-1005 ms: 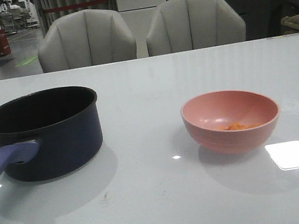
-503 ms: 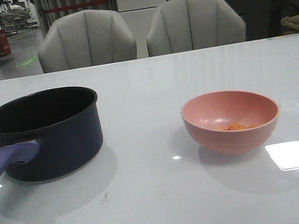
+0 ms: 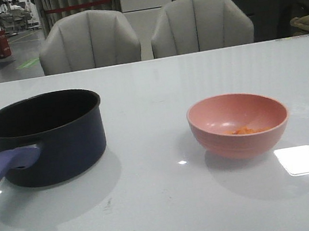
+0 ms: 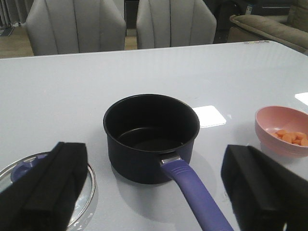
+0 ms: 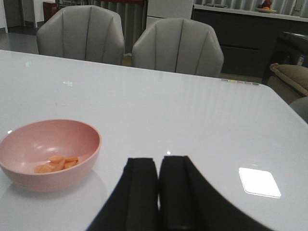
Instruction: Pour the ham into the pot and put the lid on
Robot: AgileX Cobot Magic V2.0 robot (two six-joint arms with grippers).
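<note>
Glossy white surface [image 3: 168, 206], reflective, with a bright rectangular glare patch at lower right of the front view.

Pot [image 3: 47, 137] sat at left of that view: round, dark navy-black, matte, straight-walled and empty inside. Its long purple-blue handle [image 3: 2, 168] ran toward the lower left corner; the left wrist view showed a smooth grip and a metal collar at the joint.

Pink bowl [image 3: 239, 124], smooth, rounded, sat at right, well apart from the pot. Ham [image 3: 245, 131] lay as a small heap of orange-pink bits in the bowl's bottom.

Lid [image 4: 48, 178], domed glass with a shiny metal rim and purple-blue knob, lay flat at lower left of the left wrist view, partly hidden behind a finger.

Left gripper [image 4: 163, 192]: black blocky fingers spread wide, holding nothing. Right gripper [image 5: 158, 192]: fingers pressed together, empty, near the bowl.

Two grey padded chairs [image 3: 145, 32] stood behind the surface.
</note>
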